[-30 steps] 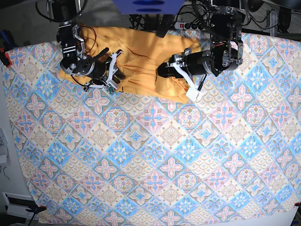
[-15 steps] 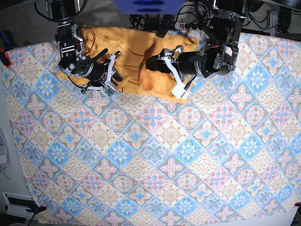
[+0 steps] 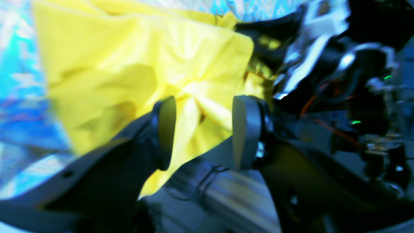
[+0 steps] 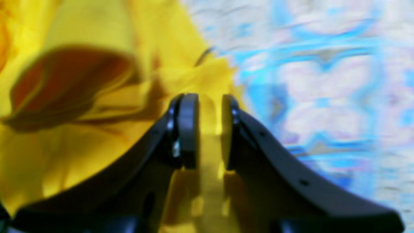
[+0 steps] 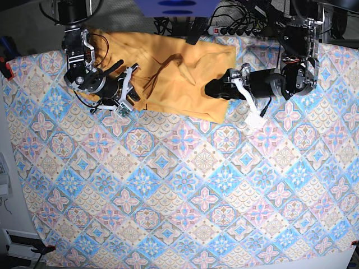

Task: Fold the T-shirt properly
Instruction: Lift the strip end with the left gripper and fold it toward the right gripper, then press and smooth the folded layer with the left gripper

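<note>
The mustard T-shirt [image 5: 179, 73] lies rumpled at the far edge of the table, partly folded over itself. My left gripper [image 5: 213, 88] hovers at the shirt's right edge. In the left wrist view this gripper [image 3: 204, 132] is open, with the yellow cloth [image 3: 129, 58] lying beyond its fingers and nothing between them. My right gripper [image 5: 132, 94] sits at the shirt's lower left edge. In the right wrist view it [image 4: 208, 129] is closed to a narrow gap with the yellow cloth [image 4: 81, 145] beyond it and nothing in it.
The blue-pink patterned tablecloth [image 5: 185, 185] covers the whole table. A power strip [image 5: 224, 29] and cables lie behind the shirt at the table's far edge. A red clamp [image 5: 5, 67] grips the cloth at the left edge.
My left arm swung left over the shirt, then back right, and its jaws opened and let go of the cloth. The shirt's right side now lies flatter. My right gripper barely moved.
</note>
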`<action>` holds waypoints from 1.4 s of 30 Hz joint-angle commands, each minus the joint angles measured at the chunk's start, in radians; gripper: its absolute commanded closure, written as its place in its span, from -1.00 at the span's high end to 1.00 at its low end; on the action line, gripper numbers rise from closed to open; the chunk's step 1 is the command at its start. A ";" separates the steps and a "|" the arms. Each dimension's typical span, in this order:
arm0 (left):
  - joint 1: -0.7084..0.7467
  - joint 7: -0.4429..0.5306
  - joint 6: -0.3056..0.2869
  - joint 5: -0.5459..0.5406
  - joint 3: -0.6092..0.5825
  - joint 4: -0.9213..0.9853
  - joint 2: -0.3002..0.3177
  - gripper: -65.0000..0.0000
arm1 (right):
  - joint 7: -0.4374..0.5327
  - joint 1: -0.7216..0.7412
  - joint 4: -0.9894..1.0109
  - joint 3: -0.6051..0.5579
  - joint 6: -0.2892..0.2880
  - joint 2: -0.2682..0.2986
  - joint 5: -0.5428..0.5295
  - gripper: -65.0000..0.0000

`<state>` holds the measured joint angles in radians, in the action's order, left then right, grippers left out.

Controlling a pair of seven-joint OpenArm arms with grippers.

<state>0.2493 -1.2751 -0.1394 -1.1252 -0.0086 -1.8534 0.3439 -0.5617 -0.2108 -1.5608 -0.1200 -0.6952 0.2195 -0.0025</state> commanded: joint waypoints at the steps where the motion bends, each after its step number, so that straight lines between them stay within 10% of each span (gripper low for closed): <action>1: 0.000 0.002 -0.007 -0.019 0.002 -0.015 0.005 -0.13 | 0.021 -0.003 -0.031 0.010 -0.003 0.004 -0.015 -0.62; 13: -0.005 0.002 -0.006 0.182 -0.331 -0.012 -0.021 -0.12 | 0.019 -0.032 -0.074 0.035 -0.003 0.004 -0.015 -0.62; 26: -0.074 0.001 -0.053 0.049 -0.385 0.018 0.007 -0.14 | 0.019 -0.032 -0.088 0.038 -0.003 0.004 -0.015 -0.62; 33: -0.038 0.004 -0.072 0.003 -0.184 -0.013 0.013 -0.57 | 0.019 -0.032 -0.088 0.038 -0.003 0.004 -0.015 -0.62; 42: -0.031 0.004 -0.068 0.012 -0.006 0.053 0.008 -0.58 | 0.019 -0.032 -0.088 0.038 -0.003 0.004 -0.015 -0.62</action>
<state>0.2234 -1.2747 -0.2104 -1.1049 -0.0174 -1.7924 0.3485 -0.5621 -0.2516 -1.6291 -0.0868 -0.6960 0.2161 -0.0040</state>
